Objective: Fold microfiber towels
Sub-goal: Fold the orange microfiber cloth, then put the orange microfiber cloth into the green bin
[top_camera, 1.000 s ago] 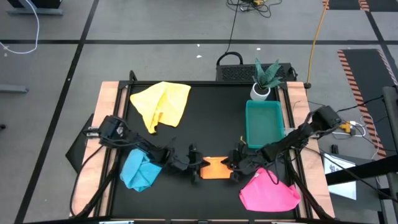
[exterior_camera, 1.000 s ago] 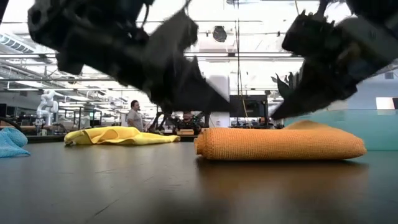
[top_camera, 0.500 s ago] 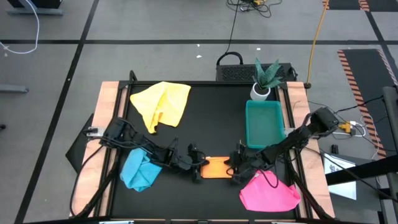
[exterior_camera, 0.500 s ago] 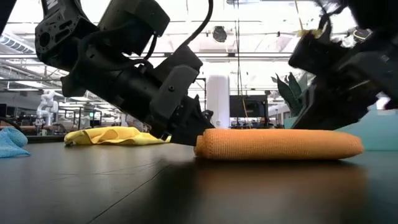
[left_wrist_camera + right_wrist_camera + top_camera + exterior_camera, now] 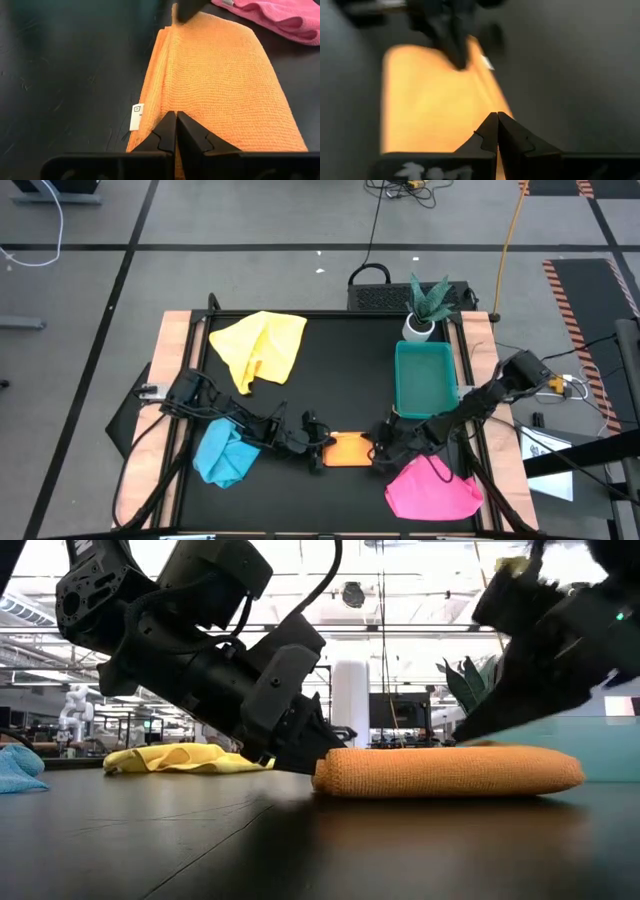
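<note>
Pink towel (image 5: 432,491), green tray (image 5: 425,377) flank right tool (image 5: 378,452); plant (image 5: 424,307) behind.

Left gripper (image 5: 322,450) low at table front, fingers (image 5: 167,131) pressed together, right gripper (image 5: 377,452) facing it, fingers closed

I see the folded orange towel (image 5: 348,450) near the bench's (image 5: 340,370) front edge, my left gripper (image 5: 318,448) at one end and right gripper (image 5: 378,452) at the other — both low. A light blue towel (image 5: 224,455) sits crumpled by the front-left corner, a pink towel (image 5: 432,490) front-right, a yellow towel (image 5: 260,348) back-left — green tray (image 5: 424,378) along the right edge.
</note>
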Robot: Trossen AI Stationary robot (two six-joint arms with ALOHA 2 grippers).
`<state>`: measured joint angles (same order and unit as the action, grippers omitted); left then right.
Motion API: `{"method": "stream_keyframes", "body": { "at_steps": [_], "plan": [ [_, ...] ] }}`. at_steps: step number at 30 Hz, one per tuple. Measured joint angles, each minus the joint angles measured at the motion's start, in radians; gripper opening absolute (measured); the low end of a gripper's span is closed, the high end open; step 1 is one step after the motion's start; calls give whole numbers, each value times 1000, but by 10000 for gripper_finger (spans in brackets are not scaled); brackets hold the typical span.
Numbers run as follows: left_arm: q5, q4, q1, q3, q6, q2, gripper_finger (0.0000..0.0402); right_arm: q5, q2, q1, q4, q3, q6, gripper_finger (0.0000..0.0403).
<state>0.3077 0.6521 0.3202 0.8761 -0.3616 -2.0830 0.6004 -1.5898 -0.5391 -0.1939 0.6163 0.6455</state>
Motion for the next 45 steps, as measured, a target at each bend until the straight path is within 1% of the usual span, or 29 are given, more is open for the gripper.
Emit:
{"method": "stream_keyframes", "body": {
  "at_steps": [3, 8, 13, 16, 19, 20, 23, 25, 27, 29, 34, 37, 41, 42, 45],
  "plan": [
    [1, -2, 6, 0, -5, 0, 19, -7, -28, 14, 56, 0, 47, 0],
    [6, -1, 14, -1, -23, 4, 19, -44, -62, 22, 42, 1, 51, 0],
    [-27, -34, 24, -5, -41, 68, 19, -44, -68, 22, 41, 2, 45, 0],
    [-32, -7, 29, -4, -19, 107, 19, -46, -68, 21, 43, 2, 43, 0],
    [-101, 15, 23, -3, 25, 106, 19, -46, -68, 21, 42, 2, 42, 0],
    [-106, 20, 18, -3, 31, 99, 19, -47, -68, 21, 41, 2, 42, 0],
    [-69, 26, -1, -3, 32, 70, 19, -47, -68, 21, 41, 2, 42, 0],
    [-32, 12, -17, -3, 35, 51, 19, -47, -68, 21, 41, 2, 41, 0],
    [-18, -11, -34, -3, 20, 35, 19, -48, -68, 21, 41, 2, 36, 0],
    [-19, -28, -46, 0, -10, 26, 19, -49, -68, 21, 41, 1, 18, 0],
    [-17, -64, -42, 2, -28, 23, 19, -42, -46, 19, 57, 0, -72, 0],
    [-14, -56, -34, 1, -25, 23, 19, -23, 13, 13, 66, -3, -134, 0],
    [-11, -58, -31, 0, -26, 23, 19, -22, 90, 2, 19, -2, -197, 6],
    [-11, -59, -31, 0, -26, 23, 19, -38, 100, 0, -8, -2, -214, 11],
    [-11, -56, -31, 0, -27, 22, 19, -142, 100, 0, -134, -2, -260, 38]
  ]
}}
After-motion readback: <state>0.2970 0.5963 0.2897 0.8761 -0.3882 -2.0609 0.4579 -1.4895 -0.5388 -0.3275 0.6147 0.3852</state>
